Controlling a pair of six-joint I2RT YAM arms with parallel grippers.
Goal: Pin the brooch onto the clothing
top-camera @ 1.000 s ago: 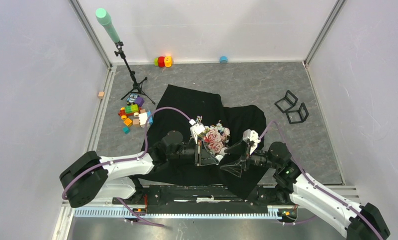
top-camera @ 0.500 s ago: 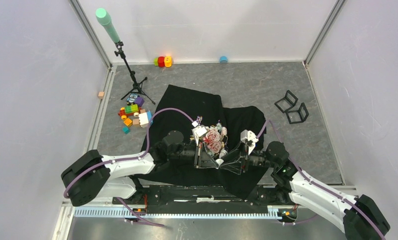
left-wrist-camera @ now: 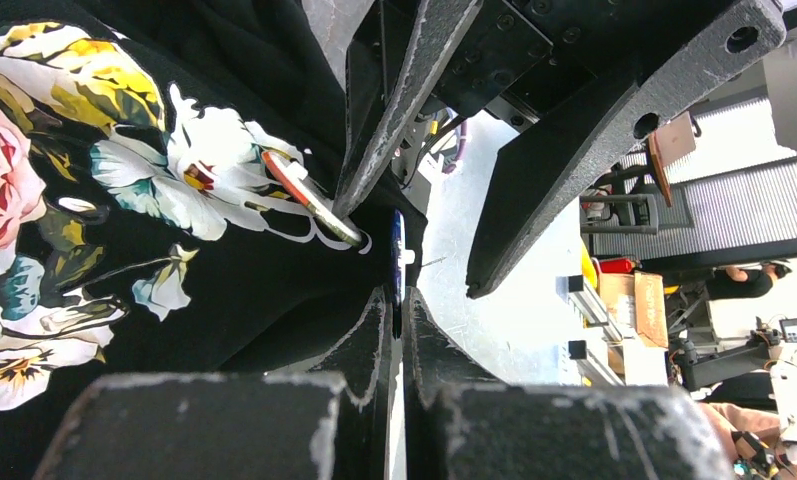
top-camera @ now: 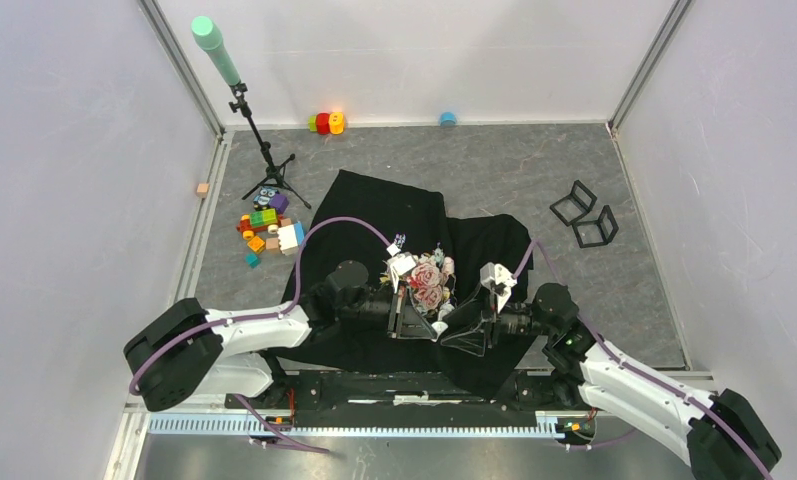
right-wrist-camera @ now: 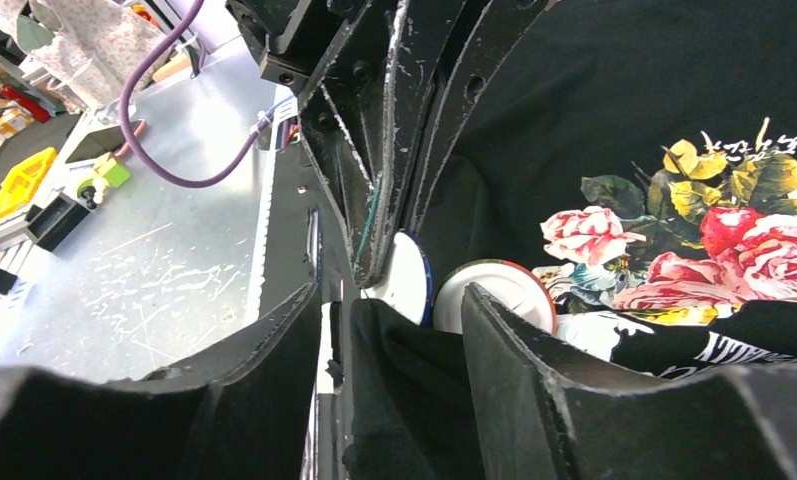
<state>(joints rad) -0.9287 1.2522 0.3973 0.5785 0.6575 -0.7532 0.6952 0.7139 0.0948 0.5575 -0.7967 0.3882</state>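
The clothing lies spread mid-table, black, with the rose print up, directly ahead of both my arms. My left gripper and right gripper meet nose to nose at the near edge of the print. The left fingers are clamped together on the brooch, a white disc with a blue rim. It is held on edge, low at the cloth, with its flat face toward my right gripper. The right fingers stand wide apart and grip nothing; a fold of cloth lies between them. A second badge, red-rimmed, sits just beside the brooch. Judgement: the left arm carries the brooch in, and the right arm should steady the cloth.
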